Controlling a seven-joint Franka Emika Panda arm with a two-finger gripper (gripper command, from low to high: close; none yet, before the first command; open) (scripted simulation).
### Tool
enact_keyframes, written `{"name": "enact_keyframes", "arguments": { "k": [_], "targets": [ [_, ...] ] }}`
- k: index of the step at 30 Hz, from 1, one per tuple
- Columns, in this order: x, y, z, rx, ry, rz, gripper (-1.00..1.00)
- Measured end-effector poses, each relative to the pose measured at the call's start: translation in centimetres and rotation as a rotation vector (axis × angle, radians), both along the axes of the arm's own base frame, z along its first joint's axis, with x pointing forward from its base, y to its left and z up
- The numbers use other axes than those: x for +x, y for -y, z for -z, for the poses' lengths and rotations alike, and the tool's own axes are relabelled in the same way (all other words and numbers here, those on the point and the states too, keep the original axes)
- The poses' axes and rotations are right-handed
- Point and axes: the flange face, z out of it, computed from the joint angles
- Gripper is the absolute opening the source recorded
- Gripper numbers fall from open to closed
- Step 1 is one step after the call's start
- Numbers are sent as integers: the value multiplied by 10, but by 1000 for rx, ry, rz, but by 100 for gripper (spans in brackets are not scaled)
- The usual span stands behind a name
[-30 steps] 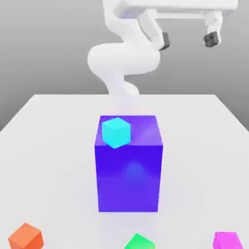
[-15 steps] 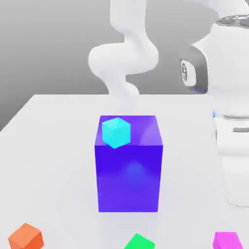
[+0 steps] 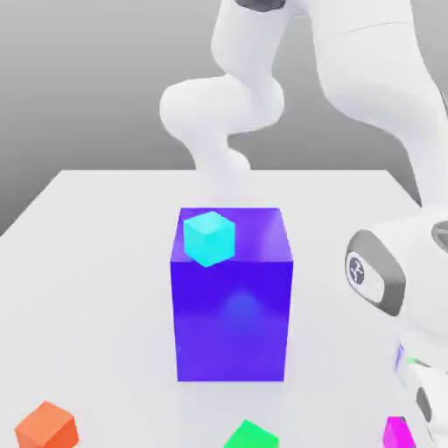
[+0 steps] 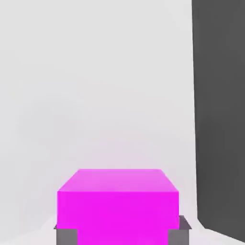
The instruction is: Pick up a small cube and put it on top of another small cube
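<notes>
A magenta cube sits on the white table between the grey fingers of my gripper. The pads press against its two sides, so the gripper is shut on it. In the exterior view the magenta cube lies at the front right, partly hidden behind the lowered white hand. A cyan cube rests on the top face of a large blue block in the middle of the table. An orange cube and a green cube lie along the front edge.
The white table stretches around the tall blue block. The arm's elbow and forearm arch over the exterior view's right side. In the hand view the table's edge runs close beside the magenta cube, with dark ground beyond it.
The arm has swung down from high above the table to the magenta cube at the exterior view's right. The fingers, wide apart before, have closed on the cube. The other cubes stayed put.
</notes>
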Motion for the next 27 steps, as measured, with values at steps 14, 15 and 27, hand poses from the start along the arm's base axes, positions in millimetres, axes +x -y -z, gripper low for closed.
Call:
{"name": "enact_keyframes", "arguments": {
  "k": [14,15,27],
  "targets": [
    [17,194,-92,-1,2,237,-100],
    [17,198,-80,0,2,241,-100],
    [17,202,-92,0,3,247,100]
  ]
}}
